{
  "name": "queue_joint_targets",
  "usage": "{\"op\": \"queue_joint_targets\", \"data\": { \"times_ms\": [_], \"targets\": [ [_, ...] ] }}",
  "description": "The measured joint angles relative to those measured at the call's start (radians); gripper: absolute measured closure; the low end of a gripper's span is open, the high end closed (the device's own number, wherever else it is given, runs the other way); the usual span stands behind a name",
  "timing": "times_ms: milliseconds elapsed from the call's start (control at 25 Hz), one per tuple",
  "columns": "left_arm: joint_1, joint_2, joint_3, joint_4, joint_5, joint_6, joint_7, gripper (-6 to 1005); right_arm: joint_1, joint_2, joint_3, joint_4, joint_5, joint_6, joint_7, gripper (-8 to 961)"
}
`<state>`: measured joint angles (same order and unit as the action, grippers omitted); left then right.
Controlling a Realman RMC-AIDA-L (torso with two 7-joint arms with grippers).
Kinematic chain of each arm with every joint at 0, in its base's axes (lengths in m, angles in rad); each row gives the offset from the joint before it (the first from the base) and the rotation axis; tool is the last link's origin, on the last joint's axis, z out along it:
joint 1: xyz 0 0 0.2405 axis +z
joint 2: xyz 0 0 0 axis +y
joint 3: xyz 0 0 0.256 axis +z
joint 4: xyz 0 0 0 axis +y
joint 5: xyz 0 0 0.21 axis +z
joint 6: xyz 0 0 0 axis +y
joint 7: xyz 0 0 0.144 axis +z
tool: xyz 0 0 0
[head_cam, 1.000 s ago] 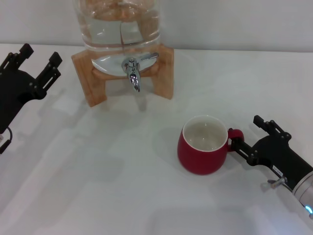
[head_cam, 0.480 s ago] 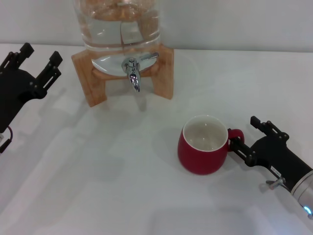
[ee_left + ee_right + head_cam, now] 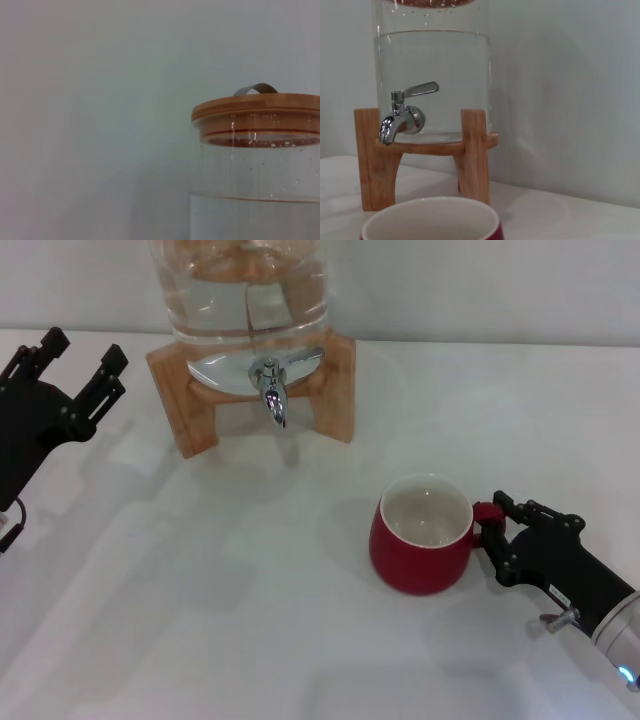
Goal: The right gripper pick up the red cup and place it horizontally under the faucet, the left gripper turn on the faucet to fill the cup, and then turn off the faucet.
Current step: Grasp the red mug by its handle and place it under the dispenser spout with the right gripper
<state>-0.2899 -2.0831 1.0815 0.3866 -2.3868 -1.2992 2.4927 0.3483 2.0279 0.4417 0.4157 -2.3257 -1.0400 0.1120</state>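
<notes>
Your right gripper (image 3: 497, 523) has its jaws closed around the loop handle of the red cup (image 3: 421, 535), one prong on each side of it, with the black claw and arm running away from the cup on the side opposite the faucet (image 3: 271, 386). The cup stands upright on the white worktop (image 3: 250, 620), mouth up and off-white inside, well short of the faucet and off toward your right arm's side of it, not under the spout. From the right wrist view you see only the cup's rim (image 3: 431, 218), with the faucet (image 3: 402, 116) beyond it, lever raised and spout pointing down. The faucet sits on the glass dispenser (image 3: 243, 290), which holds water and rests on its wooden stand (image 3: 200, 390). Your left gripper (image 3: 68, 362) hangs beside the stand, well apart from the cup, jaws spread and touching nothing. The left wrist view shows the dispenser's wooden lid (image 3: 257, 116) against a plain wall.
</notes>
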Motion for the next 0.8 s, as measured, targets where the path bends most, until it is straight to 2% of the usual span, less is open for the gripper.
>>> {"op": "queue_joint_targets", "data": {
  "times_ms": [200,400,800],
  "targets": [
    [0.000,0.000,0.000,0.000,0.000,0.000,0.000,237,0.000,0.000,-0.009,0.000,-0.001,-0.001,0.000,698],
    [0.000,0.000,0.000,0.000,0.000,0.000,0.000,238,0.003,0.000,-0.018,0.000,-0.001,-0.002,0.000,825],
    [-0.002,0.000,0.000,0.000,0.000,0.000,0.011,238,0.028,0.000,-0.041,0.007,-0.002,0.008,0.000,825]
  ]
}}
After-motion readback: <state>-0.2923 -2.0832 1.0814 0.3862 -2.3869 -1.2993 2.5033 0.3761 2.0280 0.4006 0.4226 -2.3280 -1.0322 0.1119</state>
